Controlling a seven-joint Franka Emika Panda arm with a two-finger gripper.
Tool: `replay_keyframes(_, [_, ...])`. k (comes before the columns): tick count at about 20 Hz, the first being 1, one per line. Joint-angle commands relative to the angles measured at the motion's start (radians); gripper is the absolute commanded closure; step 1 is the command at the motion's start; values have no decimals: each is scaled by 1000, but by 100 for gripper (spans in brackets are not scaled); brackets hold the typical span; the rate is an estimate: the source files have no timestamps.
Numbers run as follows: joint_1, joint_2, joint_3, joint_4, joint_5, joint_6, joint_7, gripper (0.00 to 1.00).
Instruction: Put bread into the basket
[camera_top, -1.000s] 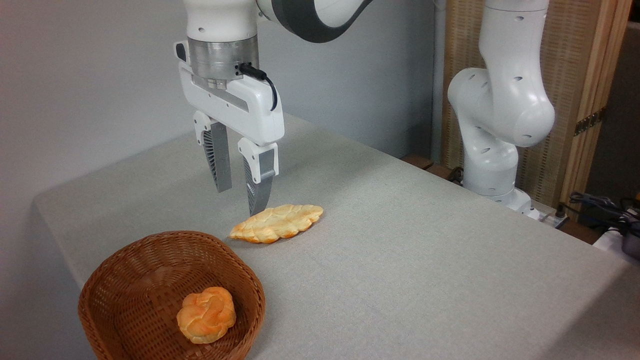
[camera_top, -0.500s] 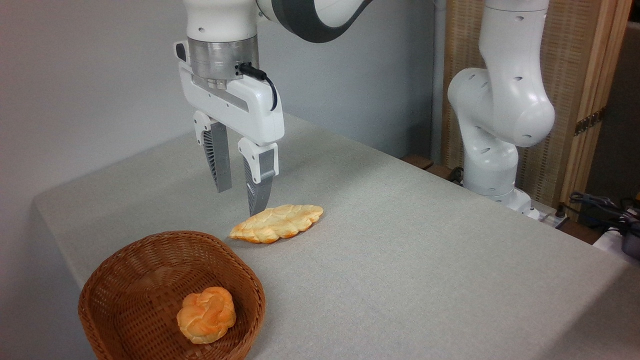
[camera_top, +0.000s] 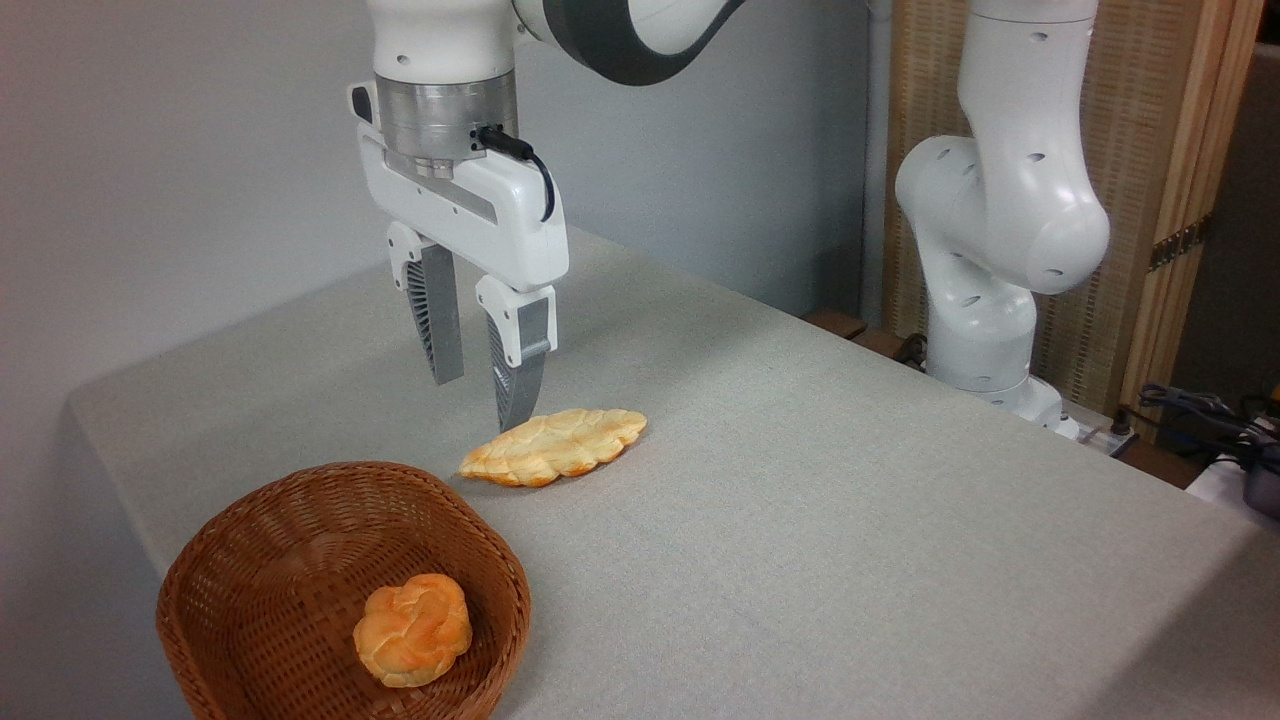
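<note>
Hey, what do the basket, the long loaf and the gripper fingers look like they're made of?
The basket looks like brown woven wicker, with visible weave rows and a slight sheen. The long loaf looks like baked braided dough, though its smooth glossy crust could mean a plastic replica. The gripper fingers appear to be matte grey plastic or rubber with ribbed faces, on white glossy plastic mounts.

- a small round knotted orange bun (camera_top: 413, 628), lying toward the right side of the wicker container
- the counter (camera_top: 800, 520), covered in light grey cloth
- a plain grey wall (camera_top: 170, 150) behind it
- a woven screen with a pale wooden frame (camera_top: 1170, 130) at upper right
- dark cables (camera_top: 1200, 415) bunched at the far right edge
</note>
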Motion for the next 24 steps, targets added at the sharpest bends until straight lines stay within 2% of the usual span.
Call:
replay_keyframes(1, [-5,2,0,14,-11,-30,-5,0])
replay_keyframes(3, [-23,3,-2,8,-13,-70,1,0])
replay_keyframes(10, [-93,-5,-2,-104,-10,-54,7,0])
replay_keyframes(15, [-148,-58,1,-279,4,107,15,0])
replay_keyframes(18, [-160,-61,1,-321,4,110,130,0])
replay_keyframes(24, [-162,-40,3,-351,5,137,148,0])
